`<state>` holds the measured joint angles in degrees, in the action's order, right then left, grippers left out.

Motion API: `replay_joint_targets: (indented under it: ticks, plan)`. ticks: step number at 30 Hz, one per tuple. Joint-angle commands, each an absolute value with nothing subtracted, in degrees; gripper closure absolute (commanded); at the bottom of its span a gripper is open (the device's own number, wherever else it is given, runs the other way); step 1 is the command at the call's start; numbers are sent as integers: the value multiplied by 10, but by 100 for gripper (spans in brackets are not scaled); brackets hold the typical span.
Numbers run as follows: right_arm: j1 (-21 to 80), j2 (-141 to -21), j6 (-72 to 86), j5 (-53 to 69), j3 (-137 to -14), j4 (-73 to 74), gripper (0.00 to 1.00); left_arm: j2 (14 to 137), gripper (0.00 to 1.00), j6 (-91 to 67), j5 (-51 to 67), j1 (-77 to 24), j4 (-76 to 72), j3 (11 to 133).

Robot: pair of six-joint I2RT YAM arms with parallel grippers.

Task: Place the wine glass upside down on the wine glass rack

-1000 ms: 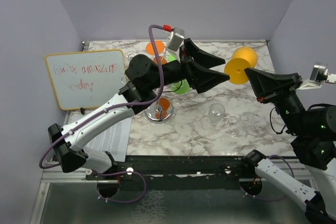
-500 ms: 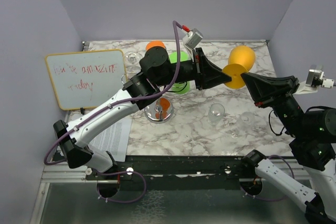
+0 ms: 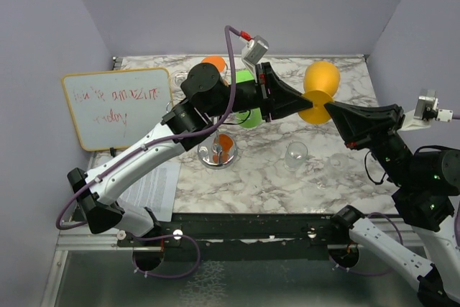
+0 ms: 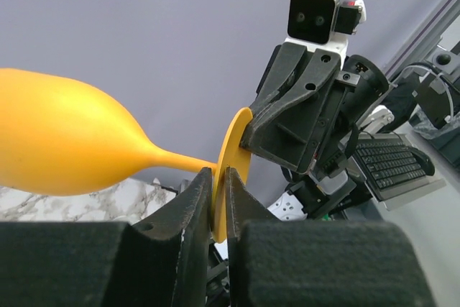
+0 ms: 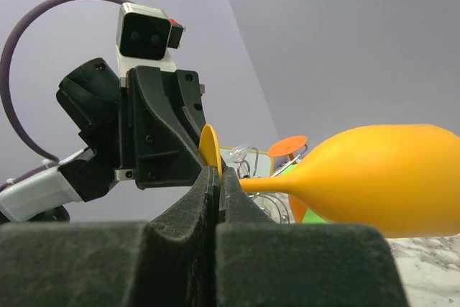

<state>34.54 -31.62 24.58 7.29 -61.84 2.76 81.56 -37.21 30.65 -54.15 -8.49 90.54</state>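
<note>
A yellow wine glass [image 3: 320, 78] hangs sideways in the air over the back right of the table, bowl to the rear and foot [image 3: 314, 112] toward the front. My left gripper [image 3: 307, 107] is shut on one edge of the foot disc [image 4: 234, 150], with the bowl [image 4: 57, 145] off to its left. My right gripper [image 3: 330, 109] pinches the opposite edge [image 5: 210, 147] of the foot, jaws shut. The wine glass rack [image 3: 216, 154] stands below my left arm, which hides much of it. Its wire loops [image 5: 260, 199] show in the right wrist view.
Orange [image 3: 224, 146] and green [image 3: 249, 117] glasses hang on the rack. Two clear glasses [image 3: 296, 154] [image 3: 338, 163] lie on the marble top to the right. A whiteboard [image 3: 118, 106] leans at the left, and a printed sheet [image 3: 154, 188] lies by the front edge.
My left gripper closed on the glass's foot. The glass, held by the right gripper, shifted slightly left and toward the front.
</note>
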Motion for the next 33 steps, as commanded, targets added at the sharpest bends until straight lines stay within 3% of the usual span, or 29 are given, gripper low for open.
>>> replay_joint_targets:
  ticks: [1,2,6,10,14,26,33]
  plan:
    - [348,-315,250,96,-609,10,99,798,93,-387,323,-537,-116,898]
    - [348,-314,250,96,-609,9,99,799,100,-388,326,-537,-119,897]
    - [348,-315,255,98,-611,11,96,797,100,-378,331,-536,-124,894]
    - [348,-315,254,92,-615,18,52,790,100,-352,332,-533,-120,896]
    - [348,-309,254,84,-611,16,35,780,100,-341,354,-508,-126,911]
    - [348,-283,261,74,-601,13,31,751,100,-369,377,-296,-111,963]
    - [349,-274,264,53,-592,22,31,705,100,-265,198,-218,48,975]
